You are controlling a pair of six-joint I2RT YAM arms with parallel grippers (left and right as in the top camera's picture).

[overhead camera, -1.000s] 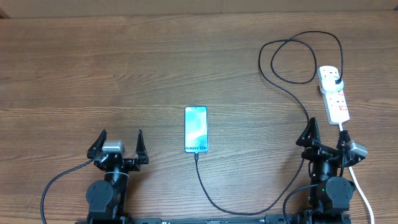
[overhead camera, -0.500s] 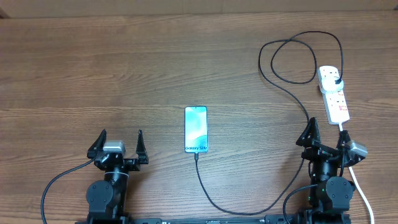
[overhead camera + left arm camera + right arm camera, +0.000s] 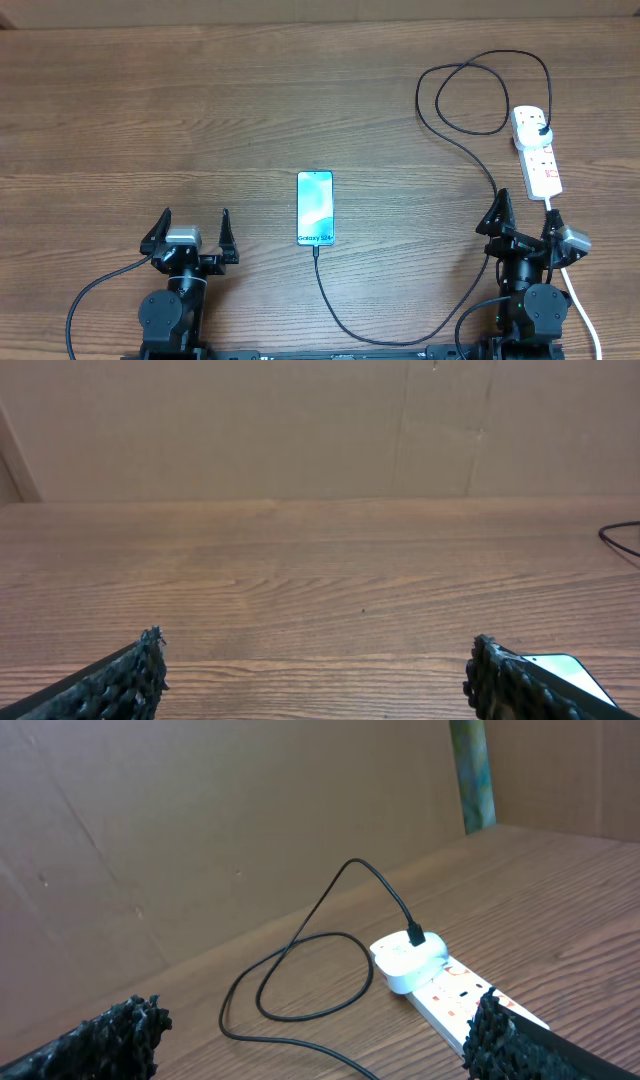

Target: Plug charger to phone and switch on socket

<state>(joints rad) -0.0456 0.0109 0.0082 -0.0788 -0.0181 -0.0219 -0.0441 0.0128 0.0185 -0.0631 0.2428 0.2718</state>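
Your left claw (image 3: 193, 226) is spread wide with nothing between its fingers, raised above the near edge of the tabletop (image 3: 200, 110), well to the left of the phone (image 3: 315, 208). In its wrist view you see only bare wood between the two fingers (image 3: 130, 680), with a corner of the phone just past the right-hand one. Your right claw (image 3: 525, 216) is spread just as wide and holds nothing; it sits at the near right, just short of the socket's (image 3: 537, 155) near end. The phone lies flat near the middle of the tabletop, screen up and lit, its lettered end towards you. The charger (image 3: 322, 285) meets that near short edge with its tip, sweeps towards you and to the right, climbs close past the right claw, makes a loose loop at the far right and ends in the plug (image 3: 541, 128) at the socket's far end. The right wrist view shows that plug (image 3: 412, 937) seated in a white block on the strip. The socket lies lengthwise, its thick white cord (image 3: 581, 310) trailing towards you beside the right arm. You cannot tell from here how its switches are set.
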